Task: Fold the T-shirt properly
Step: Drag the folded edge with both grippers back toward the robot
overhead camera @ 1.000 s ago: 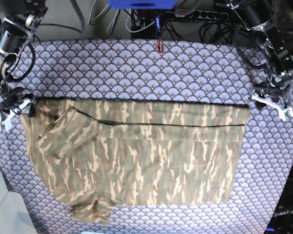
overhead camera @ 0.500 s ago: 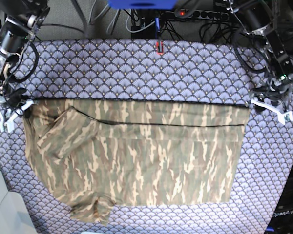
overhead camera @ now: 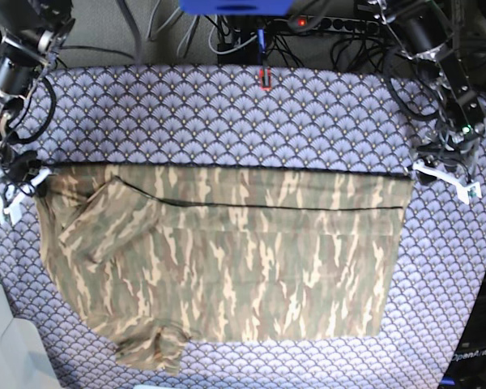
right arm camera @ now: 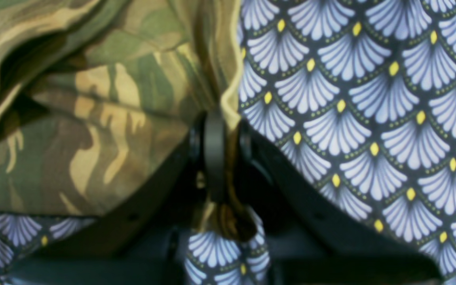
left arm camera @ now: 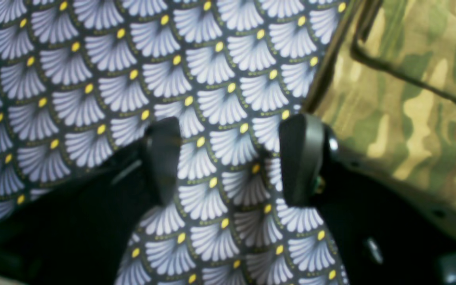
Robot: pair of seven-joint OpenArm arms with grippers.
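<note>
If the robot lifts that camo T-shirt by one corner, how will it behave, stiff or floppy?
Probably floppy: the T-shirt bunches into soft folds where the right gripper pinches its edge. It likely drapes and drags across the tablecloth, since it lies spread wide. It looks thin, so likely light.

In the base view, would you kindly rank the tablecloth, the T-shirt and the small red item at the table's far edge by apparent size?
1. Tablecloth, spanning nearly the whole view.
2. T-shirt, covering much of its middle.
3. Red item, by far the smallest.
</note>
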